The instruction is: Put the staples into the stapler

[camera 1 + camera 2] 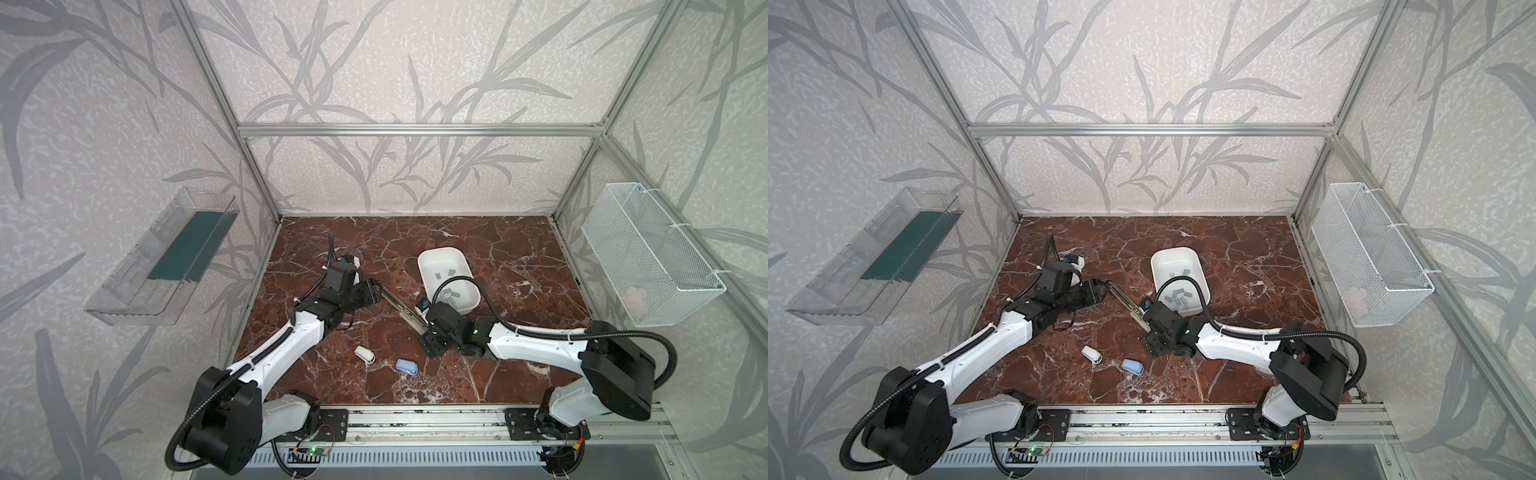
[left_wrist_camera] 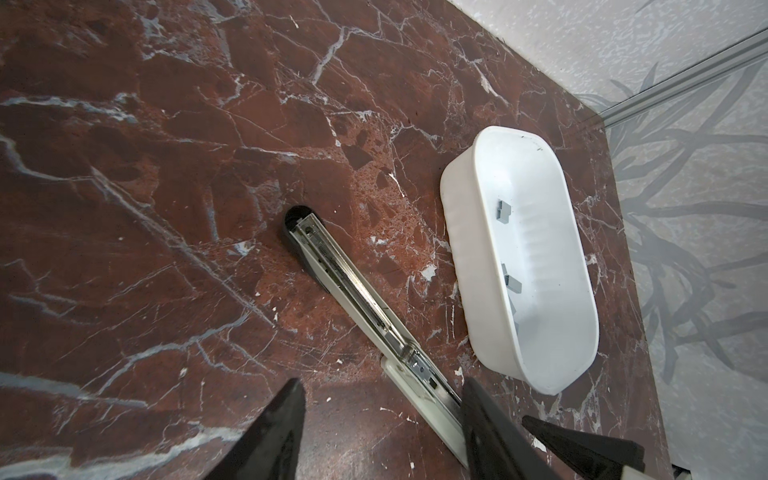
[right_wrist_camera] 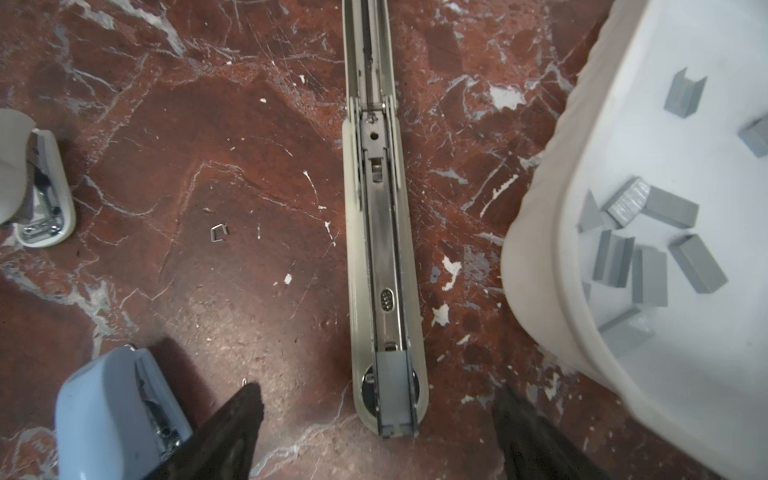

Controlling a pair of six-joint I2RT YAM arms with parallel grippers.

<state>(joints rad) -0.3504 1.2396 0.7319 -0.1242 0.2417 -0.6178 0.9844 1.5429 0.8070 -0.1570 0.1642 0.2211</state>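
The stapler, long and pale, lies folded open flat on the bench, running diagonally between the two arms in both top views, just beside the white tub; one grey strip sits in the front end of its channel; the other staples lie loose in the tub, two apart at its far end and the others heaped at the near end. The left end effector has its fingers apart above the stapler, which passes close by one finger, and I see nothing held; the right end effector has its fingers spread wide either side of the stapler's front end, touching nothing. I judge a strip to be light, stiff and smooth, yet brittle, likely to snap into pieces if squeezed hard or bent; it is best pinched gently across its two long sides, near the middle, crown up; the stapler looks rigid but may slide on the polished bench, so its base wants steadying. By count: one long stapler; one tub; about ten strips in it, though overlap makes that unsure; one strip in the channel; one white mini stapler; one blue mini stapler; one single loose staple on the bench.
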